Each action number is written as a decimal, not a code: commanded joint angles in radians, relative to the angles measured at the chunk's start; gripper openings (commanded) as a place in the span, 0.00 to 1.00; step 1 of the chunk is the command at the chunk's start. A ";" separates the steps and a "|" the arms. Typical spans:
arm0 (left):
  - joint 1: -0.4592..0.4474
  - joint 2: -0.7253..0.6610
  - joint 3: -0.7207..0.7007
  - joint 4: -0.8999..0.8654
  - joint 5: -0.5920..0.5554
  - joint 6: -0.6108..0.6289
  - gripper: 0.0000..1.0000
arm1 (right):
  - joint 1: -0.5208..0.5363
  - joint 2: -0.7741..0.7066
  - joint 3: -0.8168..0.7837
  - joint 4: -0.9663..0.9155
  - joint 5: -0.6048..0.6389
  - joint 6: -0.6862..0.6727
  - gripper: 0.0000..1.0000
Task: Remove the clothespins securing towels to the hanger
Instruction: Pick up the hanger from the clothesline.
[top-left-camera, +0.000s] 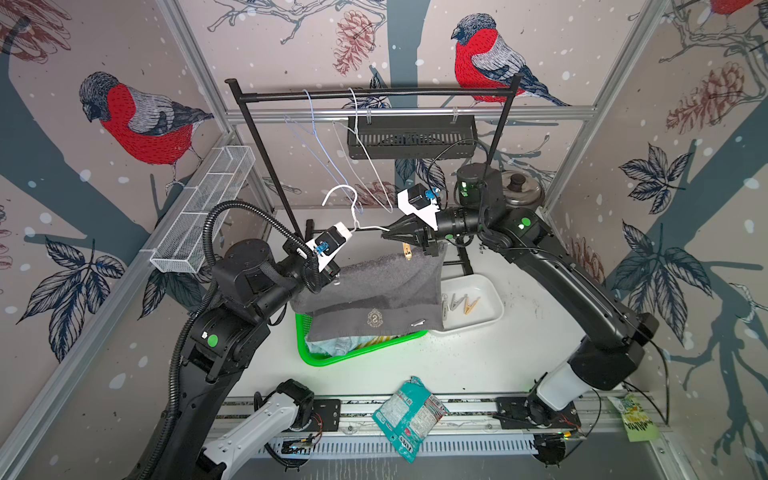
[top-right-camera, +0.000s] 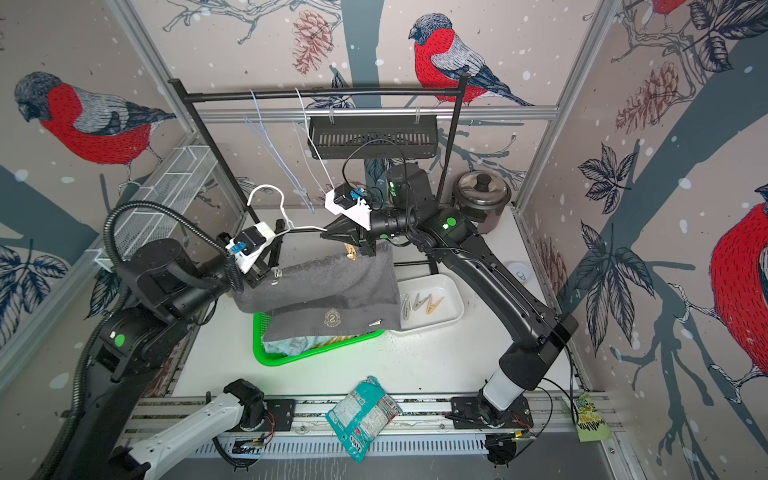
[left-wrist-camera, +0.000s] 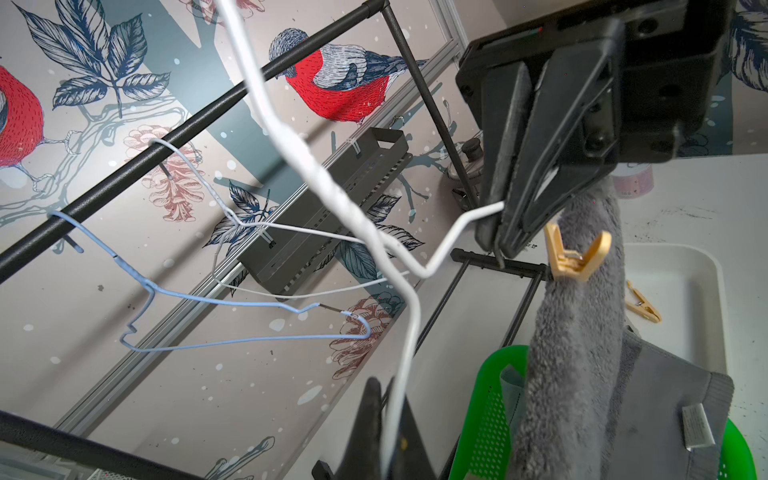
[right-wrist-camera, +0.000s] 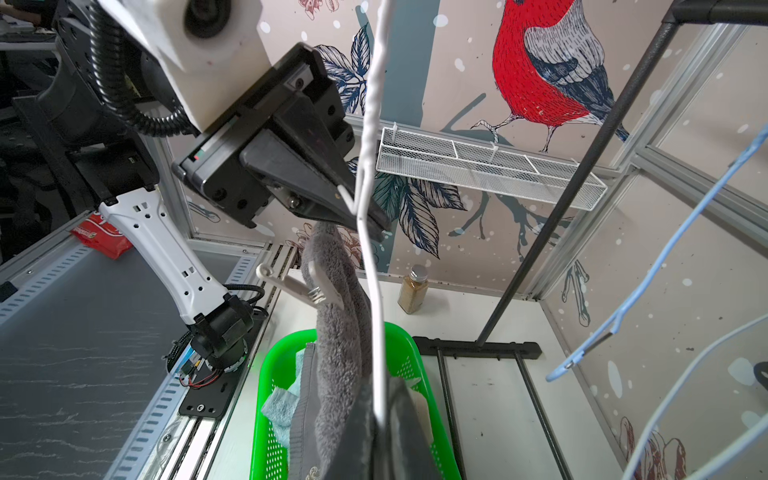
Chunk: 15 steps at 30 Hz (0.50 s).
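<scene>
Bright even light, bowed edges, close foreground seemingly soft

Three wire hangers, one hung grey towel, two clothespins on it.

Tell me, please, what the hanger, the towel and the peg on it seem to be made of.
Hanger: probably thin metal wire with a white coating, judging by its twisted neck. Towel: dark grey terry cloth, fluffy looped pile. Peg: tan, smooth; wood or plastic, I cannot tell.
</scene>
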 joint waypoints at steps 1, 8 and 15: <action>0.000 -0.014 -0.015 0.026 -0.007 0.044 0.02 | 0.001 -0.032 0.002 0.068 0.046 0.053 0.37; -0.001 -0.057 -0.068 0.027 -0.043 0.050 0.01 | -0.012 -0.243 -0.173 0.096 0.322 0.117 0.68; -0.001 -0.098 -0.090 0.070 -0.055 -0.004 0.00 | -0.155 -0.599 -0.681 0.336 0.436 0.198 0.85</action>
